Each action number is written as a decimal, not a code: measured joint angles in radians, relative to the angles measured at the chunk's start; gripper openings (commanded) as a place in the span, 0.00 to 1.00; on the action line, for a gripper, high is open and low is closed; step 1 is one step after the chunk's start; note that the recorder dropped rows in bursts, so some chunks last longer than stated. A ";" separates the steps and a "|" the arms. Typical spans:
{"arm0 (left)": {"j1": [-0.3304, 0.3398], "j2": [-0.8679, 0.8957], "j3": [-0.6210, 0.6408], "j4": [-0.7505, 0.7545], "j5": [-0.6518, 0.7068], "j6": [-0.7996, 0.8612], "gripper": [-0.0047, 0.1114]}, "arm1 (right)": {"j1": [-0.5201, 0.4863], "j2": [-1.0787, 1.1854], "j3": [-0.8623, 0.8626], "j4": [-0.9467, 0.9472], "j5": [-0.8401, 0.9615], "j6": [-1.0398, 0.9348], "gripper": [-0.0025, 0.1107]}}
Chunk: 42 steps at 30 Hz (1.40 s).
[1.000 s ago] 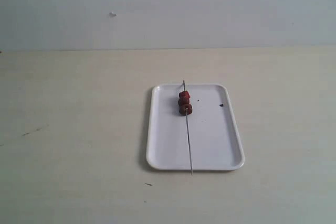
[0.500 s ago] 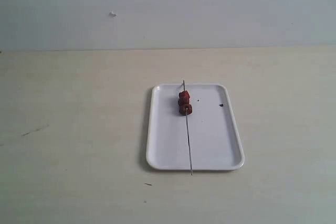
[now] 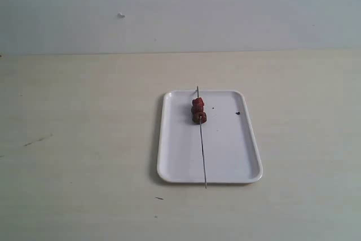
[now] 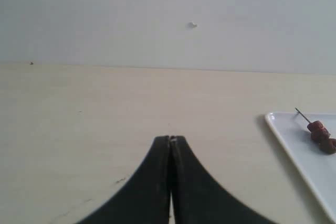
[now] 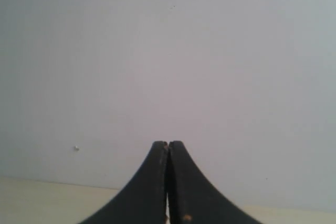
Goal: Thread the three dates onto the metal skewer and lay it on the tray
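The white tray (image 3: 225, 156) lies on the table right of centre in the exterior view. Along its length rests the thin metal skewer (image 3: 203, 156), its ends passing just over both short rims. The dark red dates (image 3: 198, 110) sit threaded together near its far end. In the left wrist view the tray (image 4: 299, 145) shows at the edge, with the dates (image 4: 321, 135) and the skewer tip (image 4: 300, 113). My left gripper (image 4: 171, 140) is shut and empty, well away from the tray. My right gripper (image 5: 168, 144) is shut and empty, facing the wall. Neither arm appears in the exterior view.
A tiny black speck (image 3: 237, 113) lies on the tray beside the dates. The pale table (image 3: 84, 139) has a few faint marks (image 3: 37, 140) on the left. A grey wall (image 3: 180, 9) rises behind the table.
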 measured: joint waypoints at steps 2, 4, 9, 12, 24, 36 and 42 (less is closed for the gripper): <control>0.000 0.000 0.000 0.000 0.000 0.000 0.04 | 0.000 0.000 0.011 -0.004 0.000 0.000 0.02; 0.000 0.000 0.000 0.000 0.000 0.000 0.04 | 0.000 0.000 0.022 -0.004 0.000 0.000 0.02; 0.000 0.000 0.000 0.000 0.000 0.000 0.04 | 0.000 -0.014 0.069 -0.172 -0.001 0.127 0.02; 0.000 0.000 0.000 0.000 0.000 0.000 0.04 | 0.000 -0.058 0.115 -0.499 -0.002 0.450 0.02; 0.000 0.000 0.000 0.000 0.000 0.000 0.04 | 0.000 -0.199 0.306 -0.811 0.083 0.710 0.02; 0.000 0.000 0.000 0.000 0.000 0.000 0.04 | 0.000 -0.199 0.365 -0.812 0.140 0.704 0.02; 0.000 0.000 0.000 0.000 0.000 0.000 0.04 | 0.000 -0.199 0.365 -0.812 0.140 0.704 0.02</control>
